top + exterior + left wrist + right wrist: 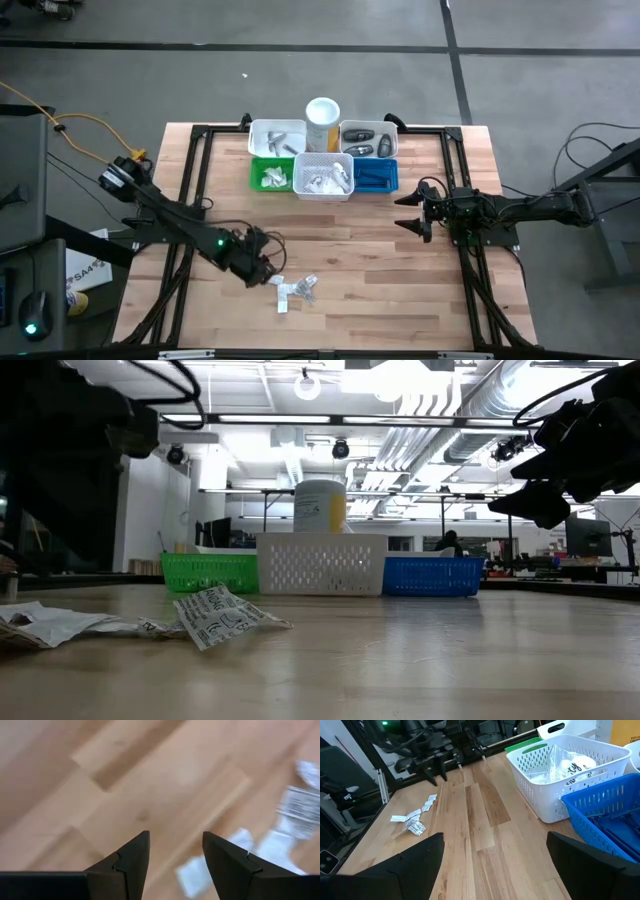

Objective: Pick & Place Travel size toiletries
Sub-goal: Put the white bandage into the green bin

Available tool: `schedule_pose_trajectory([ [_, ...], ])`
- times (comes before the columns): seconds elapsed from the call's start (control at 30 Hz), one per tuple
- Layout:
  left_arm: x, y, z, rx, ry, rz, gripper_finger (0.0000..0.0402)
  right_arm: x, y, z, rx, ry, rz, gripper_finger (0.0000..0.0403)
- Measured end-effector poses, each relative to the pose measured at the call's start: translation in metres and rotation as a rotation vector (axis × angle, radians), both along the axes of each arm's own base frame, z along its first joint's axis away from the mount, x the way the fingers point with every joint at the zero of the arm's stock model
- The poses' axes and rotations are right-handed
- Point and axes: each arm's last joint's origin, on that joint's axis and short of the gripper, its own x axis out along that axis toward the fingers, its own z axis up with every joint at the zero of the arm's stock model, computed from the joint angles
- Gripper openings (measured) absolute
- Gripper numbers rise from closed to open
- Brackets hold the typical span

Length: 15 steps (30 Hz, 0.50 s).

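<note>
Packets [296, 290] — small loose cluster on bare table [380, 300], just beside left gripper [270, 272], jaws parted, empty. Bins [322, 176] and cylinder [322, 122] well apart at far edge. Right gripper [413, 210] — jaws wide, empty, near blue bin [375, 176].

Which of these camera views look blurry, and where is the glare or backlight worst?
Left wrist view: packets smeared by motion blur, though the left pincer stays crisp. Low view: bright ceiling lights backlight the right pincer into a silhouette. High view and right wrist view: evenly lit, white bin sharp.
</note>
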Motion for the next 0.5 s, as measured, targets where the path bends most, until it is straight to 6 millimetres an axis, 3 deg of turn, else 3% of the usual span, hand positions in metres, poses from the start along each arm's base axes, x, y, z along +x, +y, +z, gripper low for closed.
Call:
schedule_pose_trajectory([
  [0.3,0.014,-0.037,0.002,-0.051,0.106,0.049,0.0182,0.000,0.000,0.000,0.000,0.000,0.000,0.0346],
  [0.5,0.023,-0.051,0.000,-0.054,0.181,0.106,0.0182,0.000,0.000,0.000,0.000,0.000,0.001,0.0346],
])
